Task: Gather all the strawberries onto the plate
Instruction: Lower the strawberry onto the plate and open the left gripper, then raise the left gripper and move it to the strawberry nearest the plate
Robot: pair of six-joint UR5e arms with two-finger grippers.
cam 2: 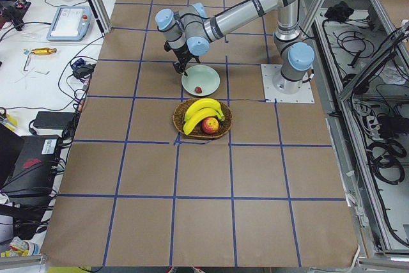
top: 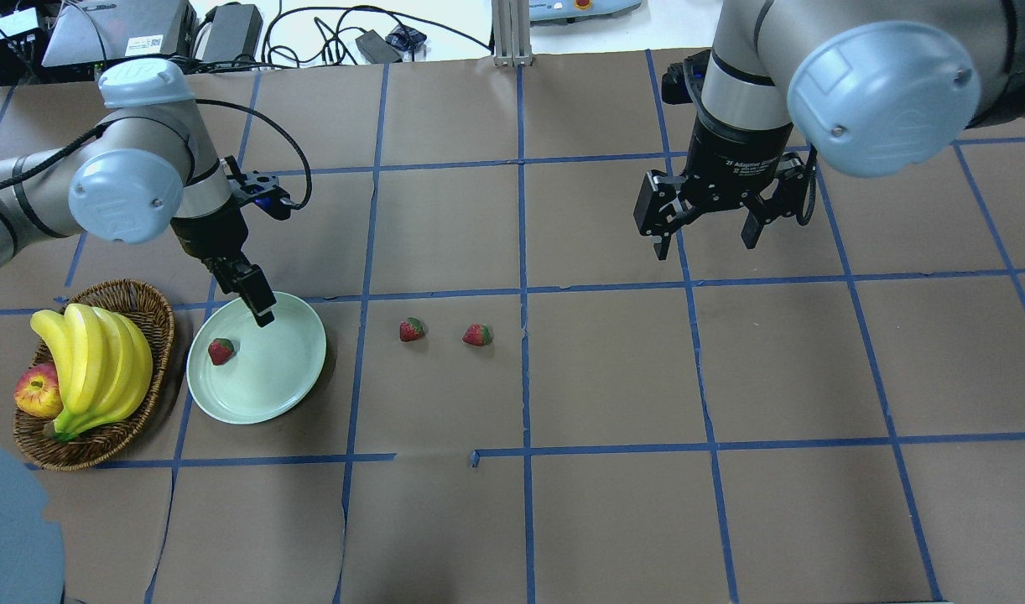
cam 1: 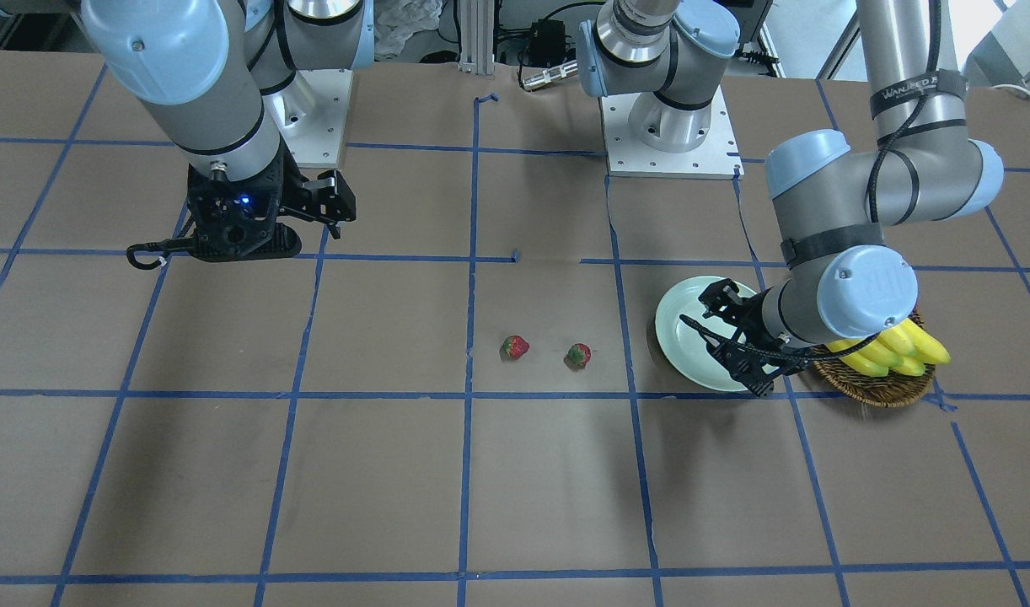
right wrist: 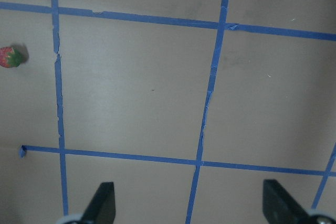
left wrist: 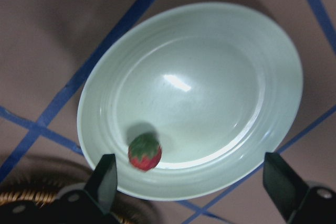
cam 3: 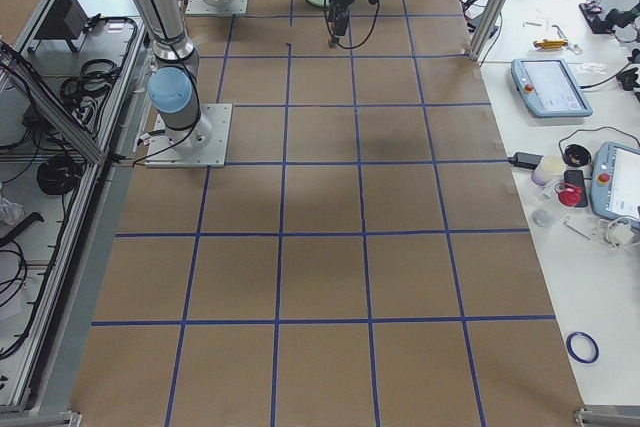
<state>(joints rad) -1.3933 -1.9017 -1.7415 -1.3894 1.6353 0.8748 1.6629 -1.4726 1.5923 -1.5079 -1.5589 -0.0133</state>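
The pale green plate (top: 269, 377) lies left of centre with one strawberry (top: 221, 351) on its left side. Two more strawberries (top: 411, 329) (top: 477, 335) rest on the brown table to the plate's right, a little apart. My left gripper (left wrist: 189, 166) hangs open just above the plate (left wrist: 210, 87), and the strawberry (left wrist: 145, 151) lies below it, near the left finger and free of both. My right gripper (top: 705, 243) is open and empty, raised over the table far right of the fruit. One strawberry (right wrist: 10, 56) shows at the left edge of its wrist view.
A brown wicker basket (top: 156, 310) stands directly left of the plate, holding bananas (top: 93, 361) and a red-yellow apple (top: 36, 393). Blue tape lines grid the brown table. Cables and devices lie beyond the far edge.
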